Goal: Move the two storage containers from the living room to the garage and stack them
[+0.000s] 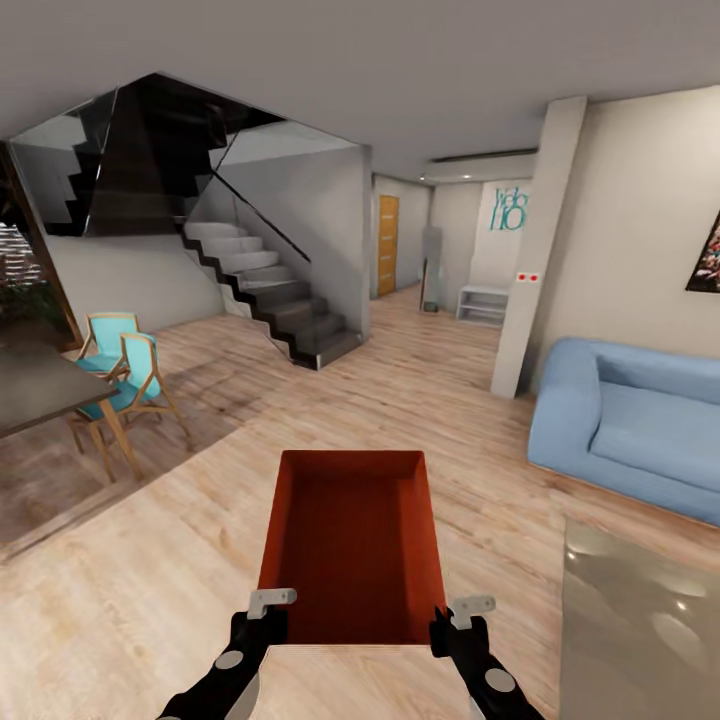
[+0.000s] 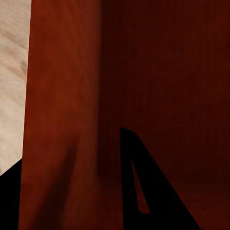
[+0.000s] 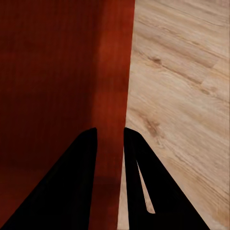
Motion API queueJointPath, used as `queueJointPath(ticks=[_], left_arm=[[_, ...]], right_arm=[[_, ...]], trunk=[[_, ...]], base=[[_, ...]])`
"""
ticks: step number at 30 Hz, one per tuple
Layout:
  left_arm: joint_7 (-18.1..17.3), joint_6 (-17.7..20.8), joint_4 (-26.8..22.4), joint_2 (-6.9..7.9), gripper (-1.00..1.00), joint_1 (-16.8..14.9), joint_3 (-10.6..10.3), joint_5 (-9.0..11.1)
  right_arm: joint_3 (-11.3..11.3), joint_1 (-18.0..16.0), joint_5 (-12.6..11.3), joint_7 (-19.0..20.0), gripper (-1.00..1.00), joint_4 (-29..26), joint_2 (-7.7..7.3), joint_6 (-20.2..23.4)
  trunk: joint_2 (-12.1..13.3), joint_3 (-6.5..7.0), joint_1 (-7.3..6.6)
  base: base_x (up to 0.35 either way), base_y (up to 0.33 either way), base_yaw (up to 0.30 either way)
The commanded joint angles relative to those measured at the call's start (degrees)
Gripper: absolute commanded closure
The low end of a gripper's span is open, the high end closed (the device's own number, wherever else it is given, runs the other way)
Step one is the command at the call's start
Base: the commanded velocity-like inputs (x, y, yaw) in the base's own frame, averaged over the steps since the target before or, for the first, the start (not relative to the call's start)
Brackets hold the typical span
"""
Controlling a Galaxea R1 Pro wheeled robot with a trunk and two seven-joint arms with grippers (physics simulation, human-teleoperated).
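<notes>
Both black claws, left (image 1: pixel 272 612) and right (image 1: pixel 455 618), narrowly pinch opposite side walls of one orange-red, open-topped rectangular container (image 1: pixel 352 545). Long axis runs straight ahead, centred between them, above light wood planks (image 1: pixel 150 590).

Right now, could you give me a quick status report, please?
Left end effector and right end effector each clamp a side wall of one storage container. Still on living-room wood floor. Hallway ahead open.

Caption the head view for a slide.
Both grippers hold one container by its near corners above the living room's plank floor.
</notes>
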Motion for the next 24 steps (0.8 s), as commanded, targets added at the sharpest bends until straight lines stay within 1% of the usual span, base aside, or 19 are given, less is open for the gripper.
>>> queueJointPath(ticks=[1,6,18,20,24], left_arm=[[2.59,-0.26,0.24,0.37,1.0,-0.07,0.29,0.07],[2.62,-0.26,0.24,0.44,1.0,-0.07,0.29,0.07],[2.64,-0.21,0.24,0.45,1.0,-0.07,0.29,0.07],[2.63,-0.24,0.24,0.45,1.0,-0.07,0.29,0.07],[2.63,-0.26,0.24,0.45,1.0,-0.07,0.29,0.07]], right_arm=[[0.81,-0.07,-0.33,0.73,1.0,-0.13,-0.08,-2.71],[0.81,-0.07,-0.32,0.73,1.0,-0.13,-0.09,-2.71],[0.67,-0.07,-0.5,0.79,1.0,-0.13,-0.08,-2.64],[0.65,-0.07,-0.55,0.84,1.0,-0.13,-0.09,-2.63],[0.63,-0.07,-0.57,0.9,1.0,-0.13,-0.09,-2.63]], trunk=[[-0.13,-0.13,0.07],[-0.13,-0.13,0.07],[-0.13,-0.13,0.07],[-0.13,-0.19,0.07],[-0.13,-0.37,0.07]], base=[[0.317,0.103,0.3],[0.318,0.085,0.3],[0.327,0.004,0.292],[0.328,0.0,0.017],[0.328,0.0,-0.189]])
